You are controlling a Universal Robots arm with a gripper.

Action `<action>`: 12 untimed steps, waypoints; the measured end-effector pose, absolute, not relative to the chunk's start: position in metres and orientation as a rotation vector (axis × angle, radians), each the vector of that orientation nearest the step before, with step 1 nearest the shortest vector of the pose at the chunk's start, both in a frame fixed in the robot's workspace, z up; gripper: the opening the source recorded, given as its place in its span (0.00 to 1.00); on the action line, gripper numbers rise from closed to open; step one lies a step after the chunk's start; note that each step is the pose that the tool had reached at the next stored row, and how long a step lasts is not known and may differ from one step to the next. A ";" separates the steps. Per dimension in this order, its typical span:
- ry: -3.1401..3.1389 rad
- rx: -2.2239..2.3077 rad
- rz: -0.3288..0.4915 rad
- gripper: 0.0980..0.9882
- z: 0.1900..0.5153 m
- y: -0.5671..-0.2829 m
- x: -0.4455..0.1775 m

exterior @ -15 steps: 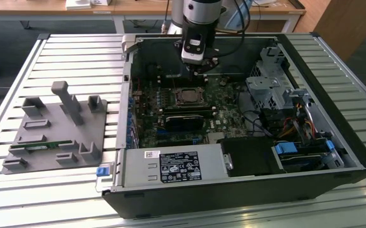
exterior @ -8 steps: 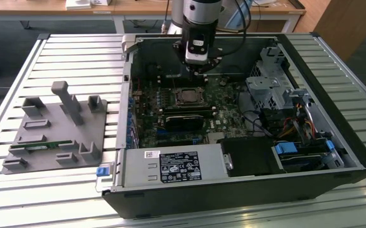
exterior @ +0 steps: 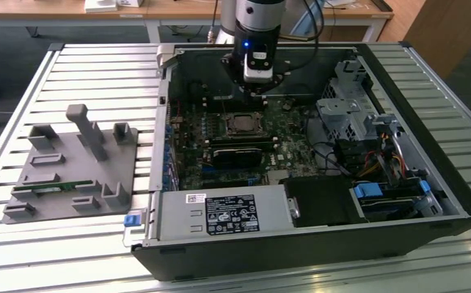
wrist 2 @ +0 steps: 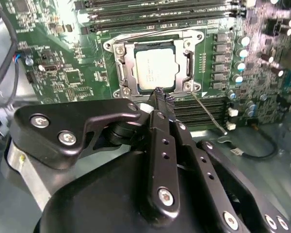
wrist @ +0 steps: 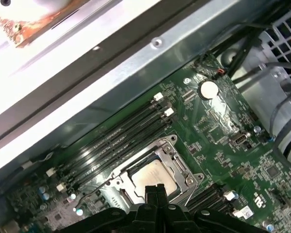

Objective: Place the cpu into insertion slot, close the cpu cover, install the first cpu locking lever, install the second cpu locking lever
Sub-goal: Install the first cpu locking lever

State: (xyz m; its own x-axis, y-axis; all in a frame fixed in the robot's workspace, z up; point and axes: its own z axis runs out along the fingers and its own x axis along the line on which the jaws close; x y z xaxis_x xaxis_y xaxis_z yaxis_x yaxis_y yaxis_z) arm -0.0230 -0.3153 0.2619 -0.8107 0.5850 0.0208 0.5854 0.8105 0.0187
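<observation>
My jaws are closed tip to tip and grip nothing. In both wrist views the tips hang just over one edge of the insertion slot (wrist 2: 121, 73) on the green circuit board (wrist 2: 72, 77). The cpu (wrist 2: 155, 72) lies flat in the slot. The cpu cover (wrist 2: 157, 46) lies down around it. One thin wire lever (wrist 2: 209, 112) angles outward from a socket corner.

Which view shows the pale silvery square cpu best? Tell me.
Second wrist view: the cpu lies face-on, nearly whole. The first wrist view shows it slanted, partly behind the gripper; the exterior view, far off.
</observation>
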 end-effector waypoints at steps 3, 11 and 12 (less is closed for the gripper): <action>-3.000 -0.880 -0.037 0.01 0.262 -0.315 -0.023; -3.055 -0.662 -0.036 0.01 0.260 -0.315 -0.023; -3.059 -0.643 -0.035 0.01 0.260 -0.315 -0.023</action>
